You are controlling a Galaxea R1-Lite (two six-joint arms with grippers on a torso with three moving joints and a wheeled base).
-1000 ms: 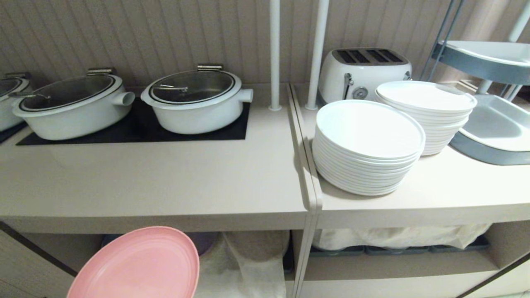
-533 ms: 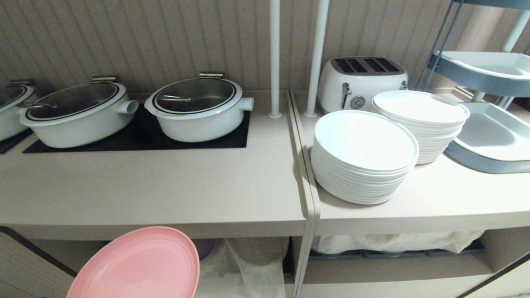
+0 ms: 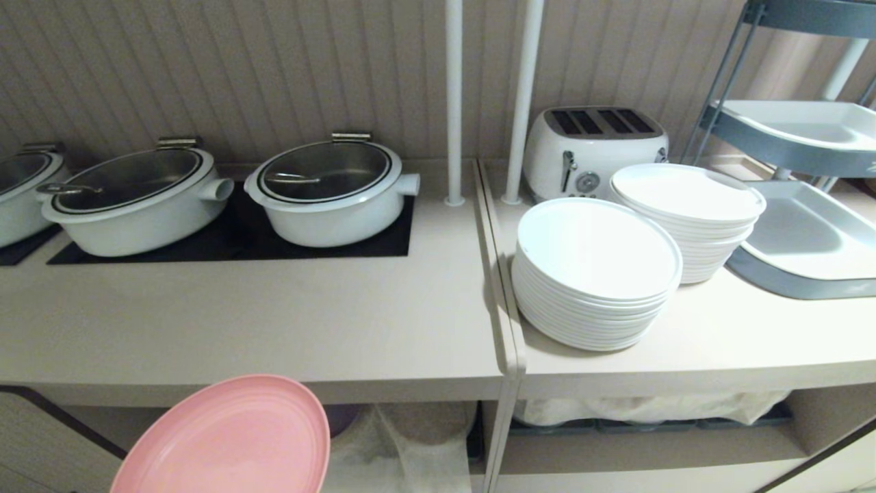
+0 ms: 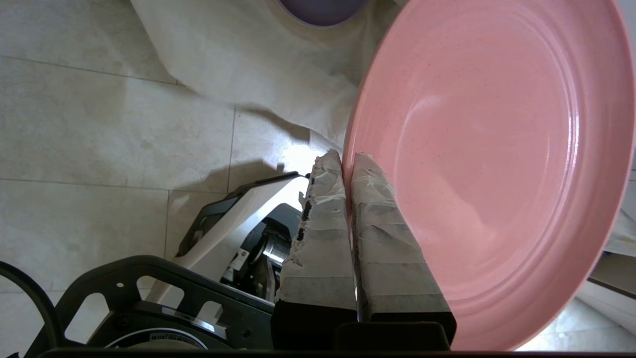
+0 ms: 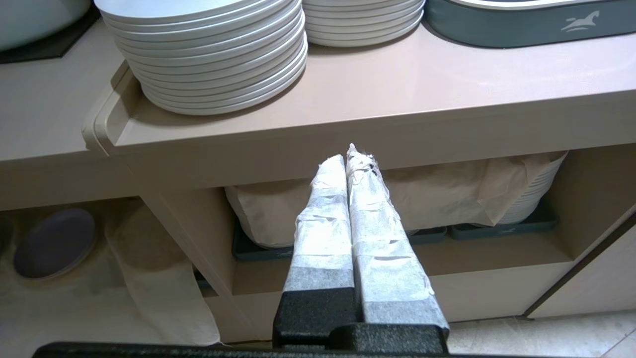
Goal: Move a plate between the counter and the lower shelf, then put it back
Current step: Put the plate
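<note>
The pink plate [image 3: 229,438] hangs in the air in front of the counter [image 3: 260,322], below its front edge, at the lower left of the head view. My left gripper [image 4: 348,156] is shut on the plate [image 4: 497,164], pinching its rim between the taped fingers [image 4: 318,223]. The lower shelf [image 3: 410,438] with its draped white cloth lies just behind the plate. My right gripper [image 5: 347,154] is shut and empty, held in front of the neighbouring cubby, and is out of the head view.
Two white lidded pots [image 3: 332,192] stand on the counter's black panel [image 3: 233,239]. On the adjoining top are two stacks of white plates [image 3: 595,274], a toaster [image 3: 592,147] and grey-blue trays [image 3: 807,236]. A purple plate [image 5: 54,242] lies in the lower shelf.
The head view has risen: the counter and everything on it sit lower in the picture. The pink plate keeps its place in the view, still held by the left gripper.
</note>
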